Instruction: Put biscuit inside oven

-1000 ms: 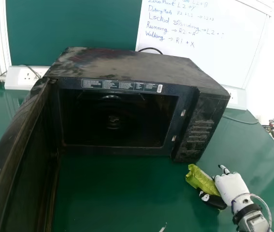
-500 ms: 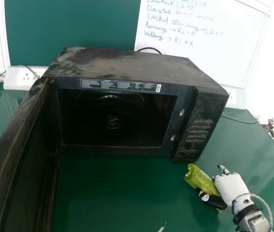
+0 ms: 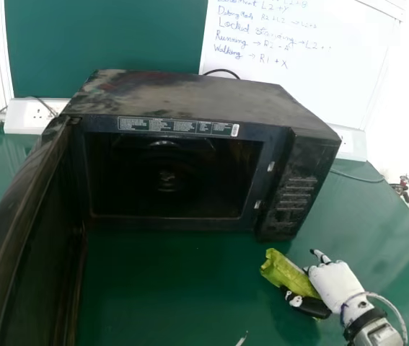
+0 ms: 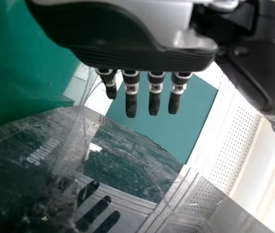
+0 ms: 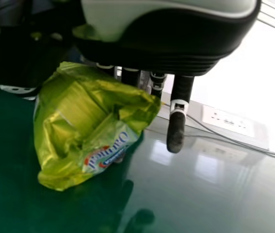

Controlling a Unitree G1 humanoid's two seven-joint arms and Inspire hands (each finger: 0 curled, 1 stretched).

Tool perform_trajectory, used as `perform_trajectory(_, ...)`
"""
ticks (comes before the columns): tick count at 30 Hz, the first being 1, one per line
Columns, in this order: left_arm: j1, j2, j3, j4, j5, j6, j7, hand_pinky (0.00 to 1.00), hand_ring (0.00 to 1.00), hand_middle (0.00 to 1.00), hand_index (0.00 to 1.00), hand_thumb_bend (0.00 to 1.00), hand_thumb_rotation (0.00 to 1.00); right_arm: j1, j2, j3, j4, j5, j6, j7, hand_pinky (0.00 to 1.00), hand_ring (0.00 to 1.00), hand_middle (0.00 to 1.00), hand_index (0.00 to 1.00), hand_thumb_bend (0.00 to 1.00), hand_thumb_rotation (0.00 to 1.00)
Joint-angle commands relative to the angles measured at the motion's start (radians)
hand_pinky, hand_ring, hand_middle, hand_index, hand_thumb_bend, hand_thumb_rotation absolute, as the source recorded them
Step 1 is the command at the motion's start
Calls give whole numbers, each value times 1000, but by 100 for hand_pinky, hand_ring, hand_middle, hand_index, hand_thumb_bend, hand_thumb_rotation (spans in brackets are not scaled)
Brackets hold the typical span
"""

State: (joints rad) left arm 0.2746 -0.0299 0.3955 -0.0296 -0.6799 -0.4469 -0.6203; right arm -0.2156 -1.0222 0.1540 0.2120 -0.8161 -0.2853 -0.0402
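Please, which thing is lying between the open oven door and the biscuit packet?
Nothing lies there: in the head view, only bare green table shows between the open oven door and the biscuit packet.

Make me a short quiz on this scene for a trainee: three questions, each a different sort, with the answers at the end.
1. True or false: the oven door stands open.

2. Multiple choice: what has the green biscuit packet in its grip?
A) the left hand
B) the right hand
C) neither hand

3. Fill in the blank: in the head view, the packet is outside the oven, nearer to its ____ than to its door.

Key: 1. True. 2. B. 3. Control panel.
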Motion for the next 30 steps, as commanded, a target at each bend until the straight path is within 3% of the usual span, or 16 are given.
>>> perform_trajectory(1,4,5,0,6,-2,-3,1,87,92,96,96,100,52,19,-12,-28,-45,27,-2,33,26,33,40,51,53,0)
perform_trajectory(3,1,5,1,10,-4,-3,-1,87,92,96,96,100,51,22,-7,-44,-78,38,3,57,24,32,45,49,53,0)
perform_trajectory(6,-3,5,-1,14,-4,-2,-3,87,92,96,96,100,51,24,-4,-62,-134,46,10,100,25,31,40,51,52,0)
perform_trajectory(7,-4,4,-2,15,-3,-2,-3,87,92,96,96,100,51,23,0,-69,-156,54,22,128,23,30,44,49,53,0)
perform_trajectory(10,-9,0,-6,19,3,-5,-1,87,92,96,96,100,51,21,15,-81,-220,62,57,192,24,31,40,50,53,0)
perform_trajectory(17,-16,-7,-13,29,1,-8,-2,87,92,96,96,100,51,8,58,-79,-299,60,93,266,25,33,39,51,53,0)
perform_trajectory(22,-19,-8,-12,32,12,-17,8,86,91,95,96,100,52,-17,97,-74,-317,55,84,261,23,31,47,49,53,0)
perform_trajectory(28,-20,-12,-17,27,13,-16,14,86,91,95,96,100,51,-62,133,-51,-334,43,83,290,26,35,39,50,53,0)
perform_trajectory(30,-21,-13,-17,29,12,-16,15,86,91,95,96,100,51,-73,149,-44,-333,44,73,286,25,33,45,49,53,0)
